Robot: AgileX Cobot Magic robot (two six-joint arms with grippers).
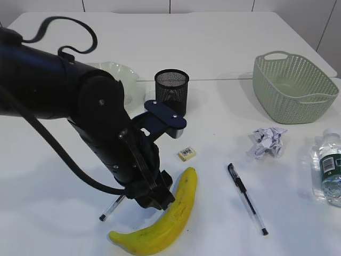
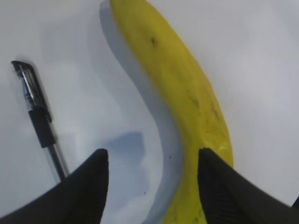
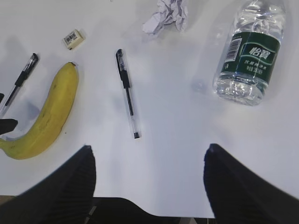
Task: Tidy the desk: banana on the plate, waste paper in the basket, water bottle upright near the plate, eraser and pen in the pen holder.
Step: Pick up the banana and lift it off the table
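A yellow banana (image 1: 169, 216) lies on the white table at the front. My left gripper (image 1: 158, 196) is open and low over it. In the left wrist view the banana (image 2: 187, 93) runs along the right finger of the left gripper (image 2: 152, 161), touching nothing I can see. One pen (image 1: 112, 208) lies left of the banana and shows in the left wrist view (image 2: 39, 121). A second pen (image 1: 248, 200), the eraser (image 1: 186, 153), the crumpled paper (image 1: 269, 141) and the bottle (image 1: 331, 168), lying on its side, are to the right. My right gripper (image 3: 148, 154) is open and empty above the front edge.
A black mesh pen holder (image 1: 171, 90) stands behind my left arm. The pale plate (image 1: 121, 72) is partly hidden by the arm at the back left. The green basket (image 1: 293, 80) stands at the back right. The table's front edge (image 3: 154, 212) is below my right gripper.
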